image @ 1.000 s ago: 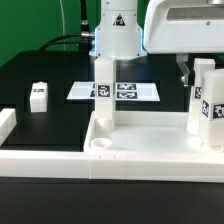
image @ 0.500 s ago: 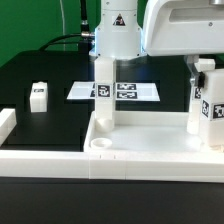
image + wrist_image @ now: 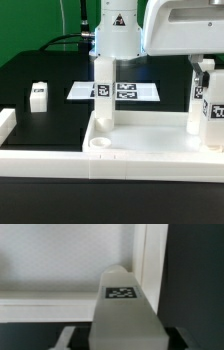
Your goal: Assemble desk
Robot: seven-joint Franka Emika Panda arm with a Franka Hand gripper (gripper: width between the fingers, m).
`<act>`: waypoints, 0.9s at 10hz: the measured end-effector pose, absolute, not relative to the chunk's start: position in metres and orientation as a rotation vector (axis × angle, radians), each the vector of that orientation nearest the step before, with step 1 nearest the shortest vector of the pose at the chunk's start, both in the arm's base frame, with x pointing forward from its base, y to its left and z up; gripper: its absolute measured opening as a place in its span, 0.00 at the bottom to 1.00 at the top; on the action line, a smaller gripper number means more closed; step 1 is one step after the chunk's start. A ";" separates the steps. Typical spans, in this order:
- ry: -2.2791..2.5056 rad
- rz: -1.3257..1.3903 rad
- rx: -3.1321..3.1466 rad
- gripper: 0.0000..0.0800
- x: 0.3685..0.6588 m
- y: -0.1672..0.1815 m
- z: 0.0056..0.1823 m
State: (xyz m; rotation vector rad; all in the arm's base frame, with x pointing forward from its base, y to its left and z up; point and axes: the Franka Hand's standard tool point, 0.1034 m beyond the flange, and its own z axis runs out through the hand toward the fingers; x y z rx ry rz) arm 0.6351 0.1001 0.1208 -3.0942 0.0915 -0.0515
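The white tabletop (image 3: pixel 150 150) lies in front with its rim up; its floor also shows in the wrist view (image 3: pixel 60 263). One leg (image 3: pixel 103 95) stands upright in its far left corner. Another leg (image 3: pixel 194 108) stands upright near the far right corner. My gripper (image 3: pixel 207 70) is shut on a third leg (image 3: pixel 212 100) and holds it upright just beside that one, at the exterior view's right edge. In the wrist view the held leg (image 3: pixel 122 308) shows its tag between my gripper (image 3: pixel 125 341) fingers, above the tabletop's rim (image 3: pixel 152 258). The socket under it is hidden.
A loose leg (image 3: pixel 39 95) lies on the black table at the exterior view's left. The marker board (image 3: pixel 135 91) lies behind the tabletop. A white border rail (image 3: pixel 6 122) is at the left edge. The robot base (image 3: pixel 118 30) stands at the back.
The gripper has turned a little and shut on the held leg. Nothing else has moved.
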 end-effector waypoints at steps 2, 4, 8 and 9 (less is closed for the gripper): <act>0.291 -0.046 -3.079 0.36 0.635 0.100 0.121; 0.500 -0.043 -3.046 0.36 0.635 0.100 0.120; 1.171 -0.044 -2.824 0.36 0.637 0.101 0.118; 1.262 -0.039 -2.782 0.36 0.637 0.101 0.118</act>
